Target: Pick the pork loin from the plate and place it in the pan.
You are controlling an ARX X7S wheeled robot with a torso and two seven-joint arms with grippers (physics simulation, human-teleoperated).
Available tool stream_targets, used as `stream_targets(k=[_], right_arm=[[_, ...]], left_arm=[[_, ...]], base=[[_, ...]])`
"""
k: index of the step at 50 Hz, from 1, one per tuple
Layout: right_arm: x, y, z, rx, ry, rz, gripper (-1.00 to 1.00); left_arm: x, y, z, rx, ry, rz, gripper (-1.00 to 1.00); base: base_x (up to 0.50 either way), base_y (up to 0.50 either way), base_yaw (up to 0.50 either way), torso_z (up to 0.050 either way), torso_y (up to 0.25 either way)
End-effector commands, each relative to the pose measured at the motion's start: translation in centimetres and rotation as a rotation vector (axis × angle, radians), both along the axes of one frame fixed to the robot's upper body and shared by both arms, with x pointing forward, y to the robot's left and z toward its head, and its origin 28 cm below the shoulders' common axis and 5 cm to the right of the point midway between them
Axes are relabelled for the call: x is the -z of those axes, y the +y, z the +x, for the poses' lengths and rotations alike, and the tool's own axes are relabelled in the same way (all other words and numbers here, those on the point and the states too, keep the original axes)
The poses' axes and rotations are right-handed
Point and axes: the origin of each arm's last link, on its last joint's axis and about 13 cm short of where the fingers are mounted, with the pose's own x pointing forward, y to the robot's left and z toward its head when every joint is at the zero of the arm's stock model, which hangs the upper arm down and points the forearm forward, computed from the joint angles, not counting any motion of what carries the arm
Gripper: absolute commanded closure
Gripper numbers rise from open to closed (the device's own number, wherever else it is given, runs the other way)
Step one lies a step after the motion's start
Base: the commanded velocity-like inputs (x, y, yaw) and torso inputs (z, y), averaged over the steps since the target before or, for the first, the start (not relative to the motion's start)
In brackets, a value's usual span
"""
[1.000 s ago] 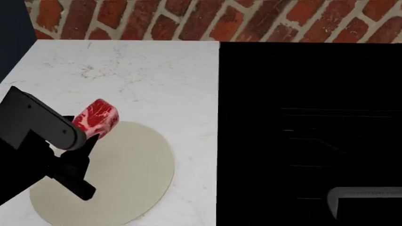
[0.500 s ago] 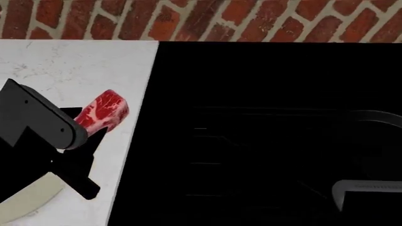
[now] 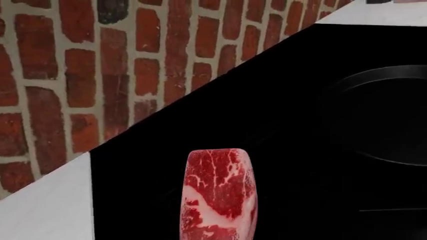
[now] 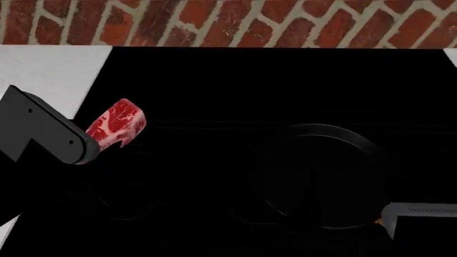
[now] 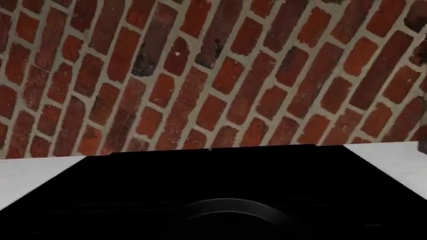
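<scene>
A: pork loin [image 4: 116,127] is up in the air in the left gripper [image 4: 107,144], clamped on it, over the black cooktop [image 4: 214,85], well short of the pan [image 4: 321,176].

B: if the grip slips it lands on the cooktop. Right gripper? Empty.

One pork loin [image 4: 116,128] is counted. One pan [image 4: 322,176] is counted on one black cooktop [image 4: 236,85]. One white counter [image 4: 43,69] is seen, and one brick wall [image 4: 228,21]. Two arms are partly seen.
</scene>
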Motion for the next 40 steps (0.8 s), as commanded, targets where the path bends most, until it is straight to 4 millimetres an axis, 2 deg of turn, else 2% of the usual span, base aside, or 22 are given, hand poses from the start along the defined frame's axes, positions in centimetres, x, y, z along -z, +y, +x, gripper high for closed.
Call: stream_targets(k=[1, 30, 35, 40], right_arm=[[0.1, -0.2, 0.0, 0.009, -0.01, 0.018, -1.0], [0.1, -0.2, -0.1, 0.012, -0.008, 0.02, -1.0], [0.0, -0.1, -0.3, 0.01, -0.019, 0.003, -1.0], [0.1, -0.2, -0.5, 0.014, -0.016, 0.005, -1.0]], left_arm=[[-1.3, 0.2, 0.6, -0.005, -0.072, -0.068, 1.0], [-1.2, -0.2, 1.0, 0.01, -0.057, -0.066, 1.0], [-1.1, -0.6, 1.5, 0.025, -0.045, -0.059, 1.0], [0.1, -1.7, 3.0, 0.064, 0.004, -0.025, 1.0]], base=[[0.0, -0.5, 0.0, 0.0, 0.0], [0.0, -0.5, 0.0, 0.001, 0.002], [0.0, -0.07, 0.0, 0.0, 0.0], [0.0, 0.0, 0.0, 0.0, 0.002]])
